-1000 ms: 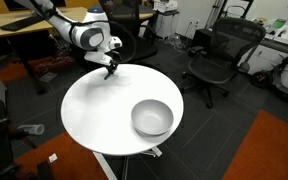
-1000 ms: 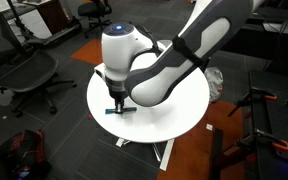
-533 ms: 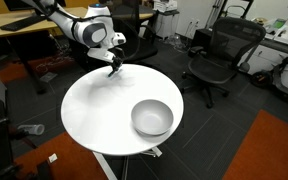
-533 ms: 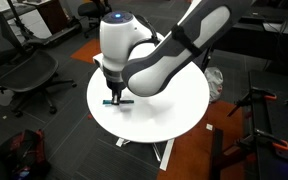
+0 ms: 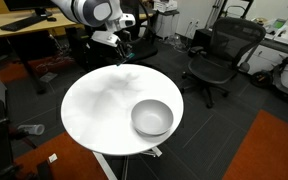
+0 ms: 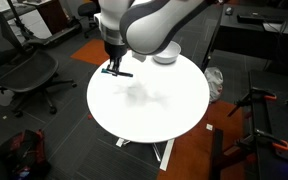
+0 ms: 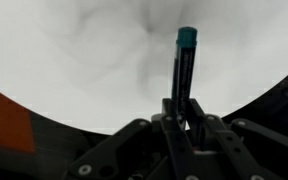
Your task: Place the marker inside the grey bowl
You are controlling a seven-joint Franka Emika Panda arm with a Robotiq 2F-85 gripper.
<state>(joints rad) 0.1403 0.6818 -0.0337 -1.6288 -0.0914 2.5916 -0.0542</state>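
White round table (image 5: 94, 110) underneath; tool (image 7: 181, 106) pinches marker (image 7: 185, 62) near its middle, both ends jutting out; grey bowl (image 5: 152, 118) well apart.

White rounded arm (image 6: 154, 20), black fingers (image 7: 198, 115)

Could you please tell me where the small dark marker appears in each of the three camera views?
In an exterior view: the thin dark teal-tinted marker hangs upper centre-left, in the black gripper.
In an exterior view: it lies level, upper left of centre.
Wrist view: it stands right of centre.
Shared landmark: the round white table.
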